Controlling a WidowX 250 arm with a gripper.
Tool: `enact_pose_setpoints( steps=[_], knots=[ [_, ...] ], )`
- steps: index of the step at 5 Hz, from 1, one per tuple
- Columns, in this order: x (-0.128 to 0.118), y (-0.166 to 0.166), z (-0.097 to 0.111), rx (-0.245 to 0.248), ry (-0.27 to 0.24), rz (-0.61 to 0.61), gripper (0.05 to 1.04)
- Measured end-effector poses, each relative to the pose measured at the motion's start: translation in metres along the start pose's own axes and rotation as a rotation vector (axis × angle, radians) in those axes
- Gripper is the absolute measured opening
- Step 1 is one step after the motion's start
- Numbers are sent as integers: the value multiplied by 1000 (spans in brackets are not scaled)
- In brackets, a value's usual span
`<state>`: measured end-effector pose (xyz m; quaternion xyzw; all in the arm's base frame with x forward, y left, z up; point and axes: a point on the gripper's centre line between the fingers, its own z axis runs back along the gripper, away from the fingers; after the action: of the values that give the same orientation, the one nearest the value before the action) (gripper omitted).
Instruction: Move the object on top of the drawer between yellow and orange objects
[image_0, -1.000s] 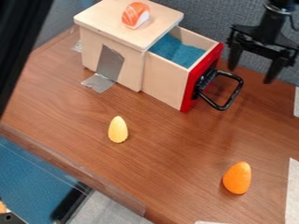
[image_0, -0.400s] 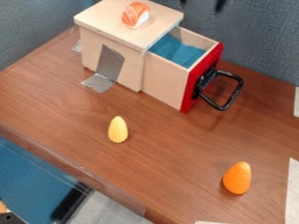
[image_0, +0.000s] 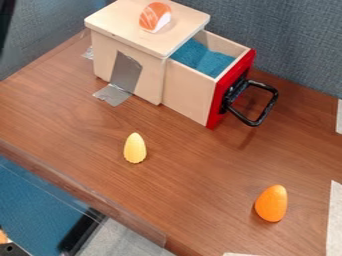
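1. Sushi (image_0: 155, 17) is seated on the flat top of the box (image_0: 110, 19), near its middle, with the orange-and-white side up. It is borne by the wood alone and is not gripped.
2. Of the task, nothing is done as things lie: the sushi has to be grasped, lifted off the box, carried over and set down on the table (image_0: 180, 175) between the yellow piece (image_0: 135, 148) and the orange piece (image_0: 271, 203). Both pieces are stood on the table, well apart, so ample room for the placement is judged to be left.
3. Where the sushi lies relative to the gripper cannot be told, whether to one side, ahead or below; the same must be said of the two pieces. How far open the gripper is, and whether anything is held in it, cannot be told either.
4. The drawer (image_0: 186, 95) is pulled out of the box, with blue cloth (image_0: 200, 57) inside and its black handle (image_0: 270, 107) jutting outward. By judgement, the sushi should be raised well before it is carried across, since the drawer's rim or handle could be knocked on a low path, and its rounded top may slip if pinched too high.
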<state>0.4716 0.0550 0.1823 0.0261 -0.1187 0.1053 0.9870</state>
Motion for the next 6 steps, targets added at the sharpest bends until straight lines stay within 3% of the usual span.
enact_pose_setpoints(
  steps=[1, 2, 4, 5, 6],
  knots=[
    [-3, 30, -12, 23, 35, 29, 999],
    [-21, 44, -48, 32, 128, 46, 999],
    [-46, 50, -70, 42, 179, 30, 974],
    [-47, 45, -66, 42, 159, 8, 708],
    [-49, 22, -43, 28, 106, -21, 575]
  ],
)
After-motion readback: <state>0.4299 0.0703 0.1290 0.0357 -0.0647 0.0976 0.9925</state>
